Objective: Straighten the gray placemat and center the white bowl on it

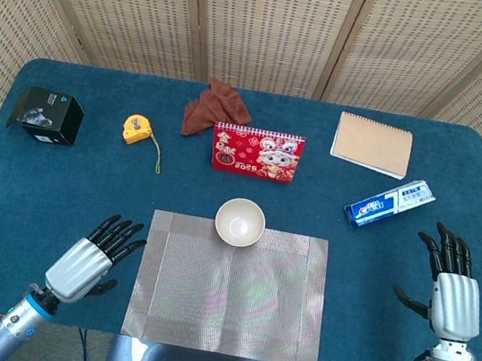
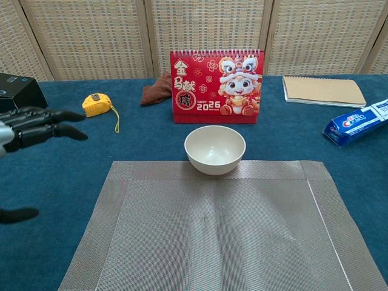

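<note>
The round white ceramic bowl point(image 1: 240, 221), nothing inside, sits on the woven gray placemat's point(image 1: 227, 301) far edge, well beyond both hands' spread fingertips: left hand point(image 1: 89, 258) beside the mat, right hand point(image 1: 448, 291) far off.

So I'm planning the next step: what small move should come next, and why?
Probably reach the left hand forward to the bowl. The mat already lies square to the table edge, but the bowl sits at its far edge, overhanging it, not in the middle. Both hands are open and off the mat, and the left hand is nearer than the right hand.
</note>
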Controlling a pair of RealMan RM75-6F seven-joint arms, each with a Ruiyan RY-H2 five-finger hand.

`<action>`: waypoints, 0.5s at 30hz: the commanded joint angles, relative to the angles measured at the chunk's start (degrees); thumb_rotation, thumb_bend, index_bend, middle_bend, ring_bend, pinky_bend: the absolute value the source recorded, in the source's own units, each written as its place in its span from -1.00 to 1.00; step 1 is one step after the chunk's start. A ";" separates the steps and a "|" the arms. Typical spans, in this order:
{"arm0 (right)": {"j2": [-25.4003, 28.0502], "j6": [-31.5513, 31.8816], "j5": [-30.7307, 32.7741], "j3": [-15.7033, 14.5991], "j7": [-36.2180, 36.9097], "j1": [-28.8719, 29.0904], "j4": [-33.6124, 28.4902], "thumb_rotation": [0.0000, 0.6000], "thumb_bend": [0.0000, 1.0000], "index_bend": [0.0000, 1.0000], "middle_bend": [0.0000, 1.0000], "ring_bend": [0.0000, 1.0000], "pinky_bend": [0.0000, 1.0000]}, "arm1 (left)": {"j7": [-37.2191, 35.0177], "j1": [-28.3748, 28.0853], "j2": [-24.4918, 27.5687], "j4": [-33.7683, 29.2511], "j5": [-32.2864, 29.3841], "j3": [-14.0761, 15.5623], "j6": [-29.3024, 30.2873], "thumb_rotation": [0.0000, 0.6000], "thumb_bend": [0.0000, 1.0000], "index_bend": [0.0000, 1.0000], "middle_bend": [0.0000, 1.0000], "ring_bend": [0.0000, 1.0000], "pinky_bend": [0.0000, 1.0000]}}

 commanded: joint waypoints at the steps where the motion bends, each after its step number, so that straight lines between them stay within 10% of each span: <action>1: 0.07 0.00 0.02 0.02 0.19 -0.02 -0.07 1.00 -0.66 -0.63 -1.00 -1.00 -1.00 | 1.63 -3.46 -0.74 0.06 -4.47 -5.27 -4.40 1.00 -0.62 -0.66 -1.00 -1.00 -1.00; 15: 1.13 -0.98 1.10 0.53 2.62 0.14 -0.28 1.00 -0.66 -0.63 -1.00 -1.00 -1.00 | 11.12 -15.49 -13.82 10.36 -20.96 -17.73 -18.84 1.00 -0.60 -0.40 -1.00 -1.00 -1.00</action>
